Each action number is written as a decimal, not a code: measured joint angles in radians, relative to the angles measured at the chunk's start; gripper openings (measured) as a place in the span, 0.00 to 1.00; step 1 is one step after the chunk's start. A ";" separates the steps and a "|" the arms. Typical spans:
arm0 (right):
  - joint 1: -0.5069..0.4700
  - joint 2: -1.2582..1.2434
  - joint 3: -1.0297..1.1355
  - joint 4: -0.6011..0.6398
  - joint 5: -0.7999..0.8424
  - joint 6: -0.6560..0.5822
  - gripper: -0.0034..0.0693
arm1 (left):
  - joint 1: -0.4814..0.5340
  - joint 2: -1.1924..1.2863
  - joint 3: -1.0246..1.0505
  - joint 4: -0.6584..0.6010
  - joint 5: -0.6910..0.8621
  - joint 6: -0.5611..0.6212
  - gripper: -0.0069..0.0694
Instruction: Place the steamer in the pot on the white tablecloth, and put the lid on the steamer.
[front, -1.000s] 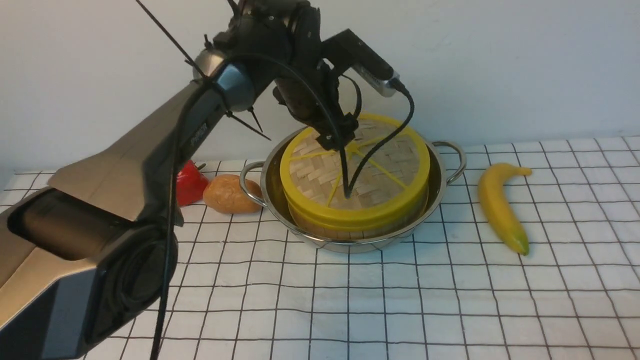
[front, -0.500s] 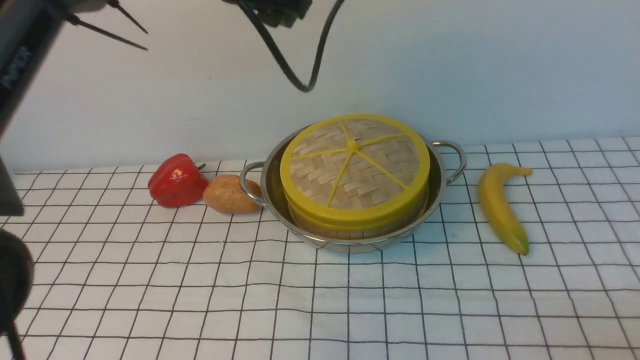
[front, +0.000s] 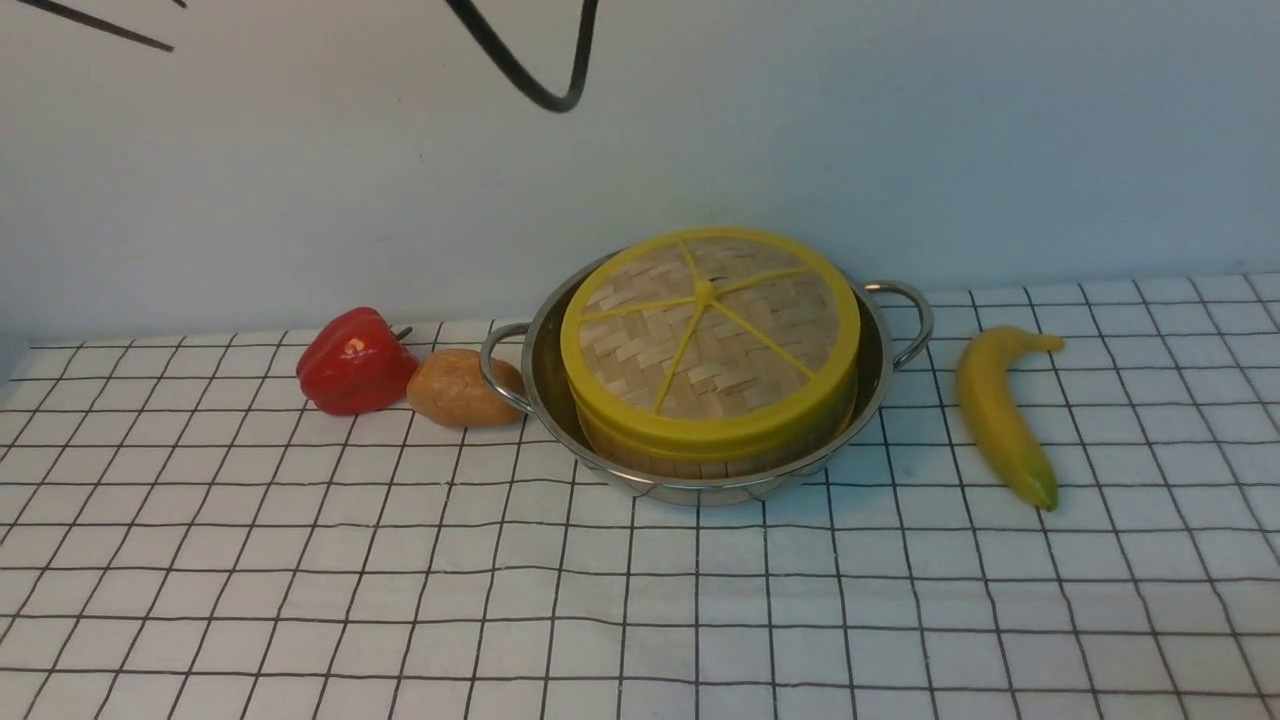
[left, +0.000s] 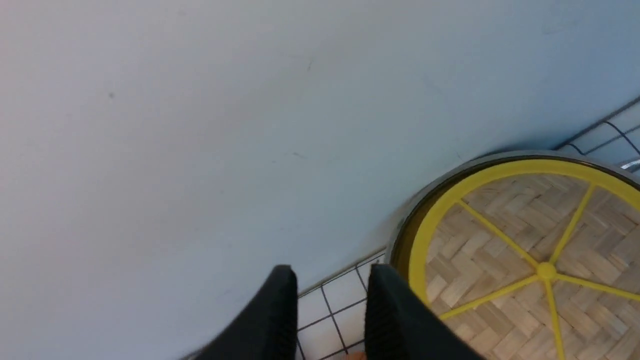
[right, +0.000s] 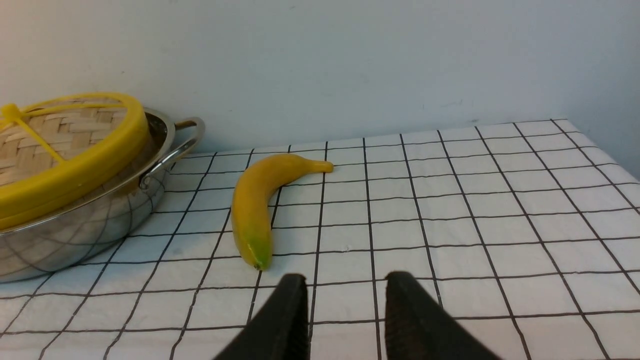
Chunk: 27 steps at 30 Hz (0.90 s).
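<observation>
The pot (front: 700, 490) stands on the white tablecloth (front: 640, 600) near the back wall. The steamer (front: 700, 455) sits inside it, and only a strip of its bamboo side shows. The lid (front: 708, 330) lies flat on the steamer and hides its contents. The left wrist view shows my left gripper (left: 331, 272) open and empty, above and beside the lid (left: 525, 260) and the pot's rim (left: 400, 220). The right wrist view shows my right gripper (right: 346, 277) open and empty, low over the cloth, to the right of the pot (right: 75, 235) and lid (right: 50, 135). Neither gripper shows in the front view.
A red pepper (front: 350, 360) and a potato (front: 460, 388) lie left of the pot, the potato touching its handle. A banana (front: 995, 410) lies to its right and also shows in the right wrist view (right: 255, 200). A black cable (front: 530, 70) hangs at the top. The wall stands close behind.
My left arm has lifted off the lid and gone up and left out of the front view. The lid stays on the steamer in the pot.
</observation>
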 joint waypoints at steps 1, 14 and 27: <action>0.000 0.000 0.000 0.000 0.000 0.000 0.38 | 0.010 -0.010 0.005 0.026 0.000 -0.046 0.31; 0.000 0.000 0.000 0.000 0.000 0.000 0.38 | 0.084 -0.580 0.622 0.088 -0.382 -0.161 0.30; 0.000 0.000 0.000 0.000 0.000 0.000 0.38 | 0.223 -1.267 1.597 0.050 -0.698 -0.236 0.31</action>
